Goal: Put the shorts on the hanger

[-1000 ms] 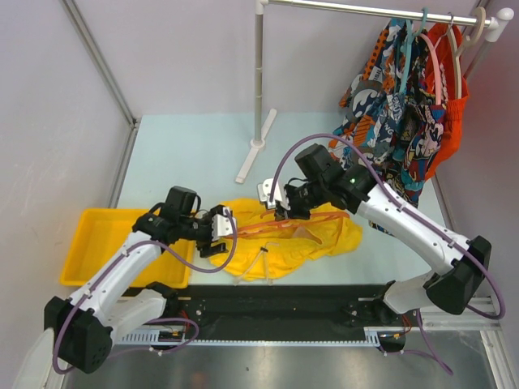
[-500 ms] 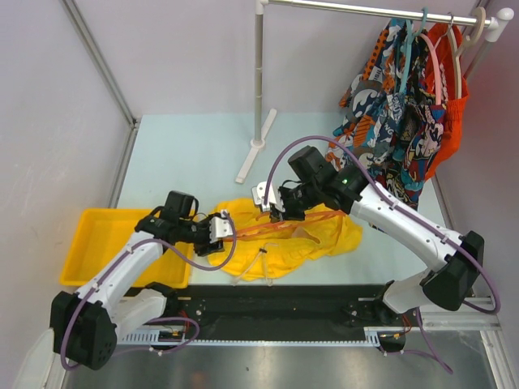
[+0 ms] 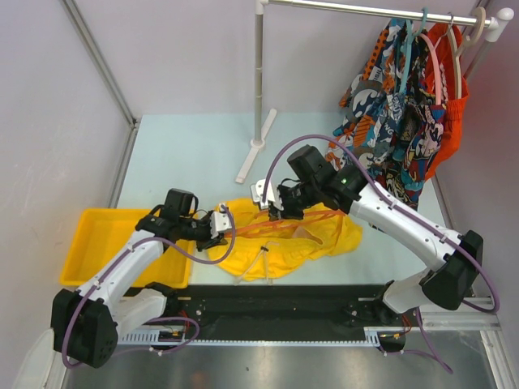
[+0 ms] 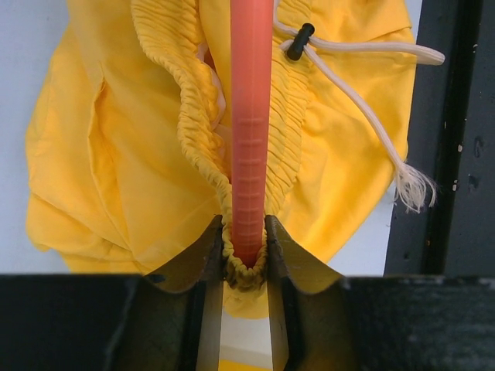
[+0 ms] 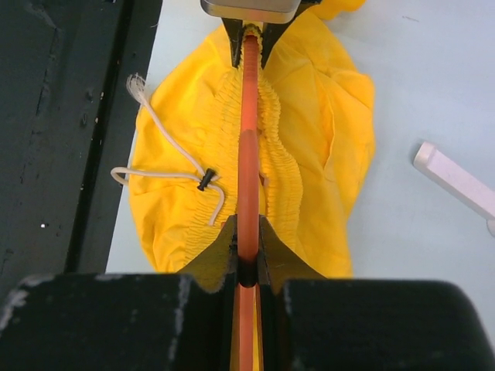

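Gripping the orange hanger point(image 4: 251, 116) from opposite ends, the left gripper point(image 4: 246, 232) and right gripper point(image 5: 247, 236) are each pinched tight on its bar, the left also catching the elastic waistband point(image 4: 203, 147). The yellow shorts point(image 3: 296, 243) lie bunched on the table point(image 3: 195, 154) between the arms, threaded along the hanger.

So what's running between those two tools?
The orange hanger, with the waistband of the yellow shorts bunched along both its sides; the right wrist view shows it best.

No legible text, label or number anywhere
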You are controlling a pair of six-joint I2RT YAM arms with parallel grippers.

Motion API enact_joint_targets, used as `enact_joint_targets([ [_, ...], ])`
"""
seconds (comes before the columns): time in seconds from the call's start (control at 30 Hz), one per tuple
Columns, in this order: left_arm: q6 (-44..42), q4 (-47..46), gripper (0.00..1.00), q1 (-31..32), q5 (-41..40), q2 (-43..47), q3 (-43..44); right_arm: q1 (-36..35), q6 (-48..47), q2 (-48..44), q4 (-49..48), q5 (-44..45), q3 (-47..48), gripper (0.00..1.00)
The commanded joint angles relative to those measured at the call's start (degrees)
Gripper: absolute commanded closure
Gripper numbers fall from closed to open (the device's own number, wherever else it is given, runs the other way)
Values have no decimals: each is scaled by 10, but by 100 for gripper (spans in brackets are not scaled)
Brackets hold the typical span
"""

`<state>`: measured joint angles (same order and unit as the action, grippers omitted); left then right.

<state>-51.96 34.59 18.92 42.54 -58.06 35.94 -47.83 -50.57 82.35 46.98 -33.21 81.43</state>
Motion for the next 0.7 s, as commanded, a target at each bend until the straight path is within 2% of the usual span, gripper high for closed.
enact_joint_targets([
  [0.0, 26, -29, 100, 0, 51, 15, 12, -3, 50, -16, -44, 0, 3, 79],
  [0.03, 33, -23, 100, -3, 51, 15, 13, 9, 70, -33, -40, 6, 3, 63],
  [0.07, 41, -22, 100, -5, 50, 18, 12, 16, 114, -46, -36, 11, 3, 40],
  [0.13, 50, -21, 100, -9, 51, 27, 11, 33, 158, -87, -28, 34, 0, 22],
  [0.2, 63, -28, 100, -10, 45, 35, 10, 72, 226, -118, -24, 46, -13, 21],
  [0.27, 80, -32, 100, -11, 40, 35, 11, 97, 246, -165, -6, 78, -28, 22],
  [0.5, 98, -34, 100, -13, 38, 19, 23, 97, 281, -278, 42, 191, -163, 32],
  [0.6, 105, -37, 100, -13, 40, 15, 28, 94, 292, -302, 11, 231, -223, 33],
  [0.67, 111, -38, 100, -13, 37, 9, 32, 94, 284, -320, -49, 254, -277, 31],
])
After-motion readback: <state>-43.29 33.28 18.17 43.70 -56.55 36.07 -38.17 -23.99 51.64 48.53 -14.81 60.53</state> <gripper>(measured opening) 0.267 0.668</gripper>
